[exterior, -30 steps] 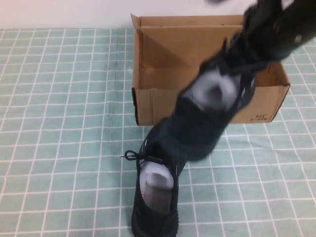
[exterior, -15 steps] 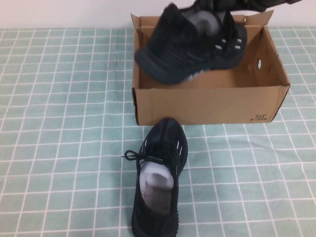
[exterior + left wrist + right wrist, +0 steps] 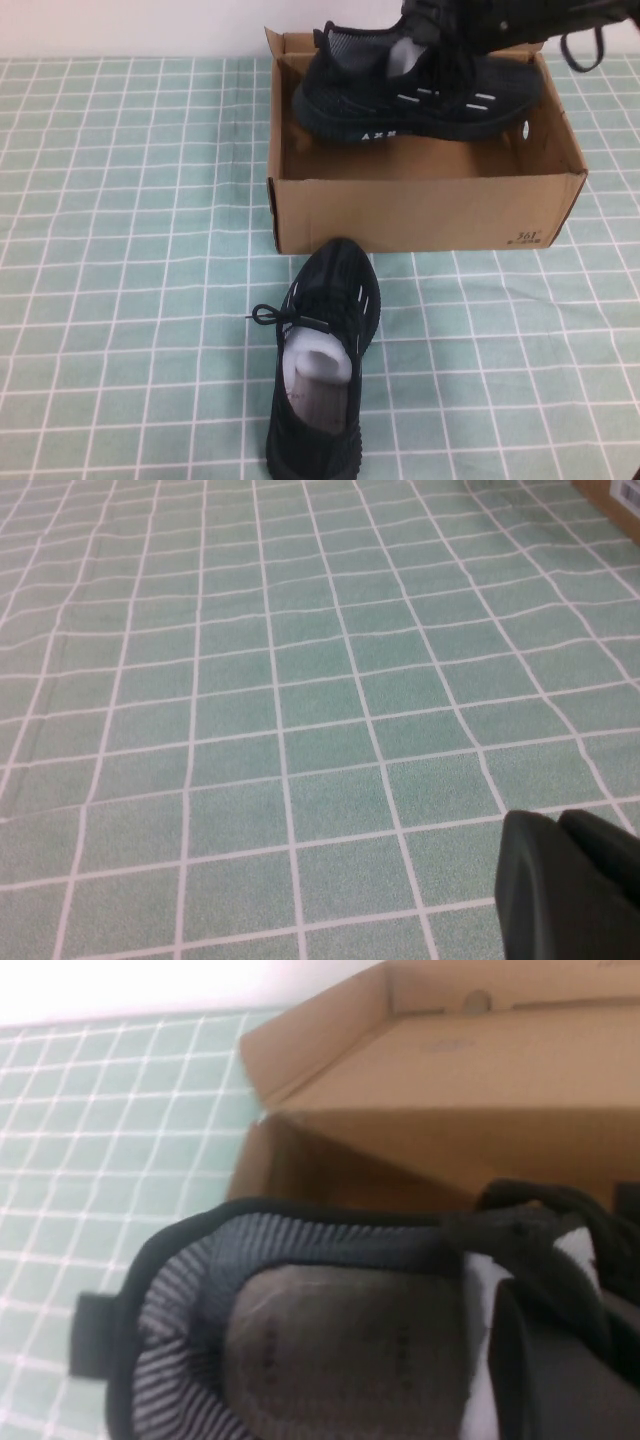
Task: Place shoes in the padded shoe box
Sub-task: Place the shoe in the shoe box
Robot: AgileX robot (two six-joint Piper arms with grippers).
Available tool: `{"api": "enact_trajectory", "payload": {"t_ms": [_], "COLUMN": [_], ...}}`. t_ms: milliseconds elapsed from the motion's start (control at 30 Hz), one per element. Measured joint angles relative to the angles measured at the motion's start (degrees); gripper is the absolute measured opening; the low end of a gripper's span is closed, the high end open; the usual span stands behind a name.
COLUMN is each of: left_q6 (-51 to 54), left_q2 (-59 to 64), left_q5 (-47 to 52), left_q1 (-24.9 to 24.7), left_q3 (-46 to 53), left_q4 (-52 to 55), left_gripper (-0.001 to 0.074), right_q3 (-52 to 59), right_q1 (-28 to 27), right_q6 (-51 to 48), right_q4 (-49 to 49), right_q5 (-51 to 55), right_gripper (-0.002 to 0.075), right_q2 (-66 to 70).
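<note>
Two black sneakers in view: one shoe (image 3: 420, 95) is up over the cardboard box (image 3: 420, 210), level, sole down, heel toward robot's left, toe toward right end wall w/ the round hole. Right gripper (image 3: 470, 25) comes in from the top right and is clamped on that shoe at the laces/tongue; right wrist view looks straight into the shoe's grey-lined opening (image 3: 300, 1340) w/ box flaps behind. Second shoe (image 3: 320, 370) lies on the green checked cloth (image 3: 120, 250) just in front of the box's front wall, toe pointing at box, white paper stuffing showing, apart from both arms. Left gripper (image 3: 575, 885) hangs over bare cloth, fingers closed, holding nothing.
</note>
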Motion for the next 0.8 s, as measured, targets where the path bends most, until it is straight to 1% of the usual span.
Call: {"api": "enact_trajectory", "payload": {"t_ms": [33,67,100,133,167,233,267,300,333,467,500,533,667,800], "left_q6": [0.0,0.0,0.0,0.0,0.0,0.0,0.0,0.0,0.0,0.0,0.0,0.0,0.0,0.0], "left_q2": [0.0,0.0,0.0,0.0,0.0,0.0,0.0,0.0,0.0,0.0,0.0,0.0,0.0,0.0], "left_q5": [0.0,0.0,0.0,0.0,0.0,0.0,0.0,0.0,0.0,0.0,0.0,0.0,0.0,0.0], "left_q1": [0.0,0.0,0.0,0.0,0.0,0.0,0.0,0.0,0.0,0.0,0.0,0.0,0.0,0.0], "left_q3": [0.0,0.0,0.0,0.0,0.0,0.0,0.0,0.0,0.0,0.0,0.0,0.0,0.0,0.0], "left_q4": [0.0,0.0,0.0,0.0,0.0,0.0,0.0,0.0,0.0,0.0,0.0,0.0,0.0,0.0], "left_gripper": [-0.0004,-0.0004,-0.0004,-0.0004,-0.0004,-0.0004,-0.0004,-0.0004,-0.0004,-0.0004,-0.0004,-0.0004,-0.0004,-0.0004], "right_q3": [0.0,0.0,0.0,0.0,-0.25,-0.63,-0.89,-1.12,-1.27,-1.25,-1.25,-1.25,-1.34,-1.47], "right_q1": [-0.1,-0.1,-0.1,-0.21,-0.44,-0.98,-1.22,-1.52,-1.91,-2.53,-2.53,-2.53,-2.57,-2.57], "right_q6": [1.92,1.38,-0.41,0.78,-0.79,-0.79,0.14,-0.79,0.14,0.14,-0.79,0.06,0.06,-0.36], "right_q4": [0.1,0.1,0.36,0.47,0.64,1.08,1.22,1.49,2.05,4.83,5.33,6.03,8.63,9.07], "right_q5": [7.67,6.49,-1.31,5.03,-1.29,-1.44,4.04,-1.96,3.86,1.64,-6.88,0.19,-3.52,-6.21], "right_gripper": [-0.0001,-0.0001,-0.0001,-0.0001,-0.0001,-0.0001,-0.0001,-0.0001,-0.0001,-0.0001,-0.0001,-0.0001,-0.0001,-0.0001], "right_q2": [0.84,1.56,2.12,2.77,3.43,4.57,5.38,5.91,6.53,8.51,8.85,9.19,10.64,11.99]}}
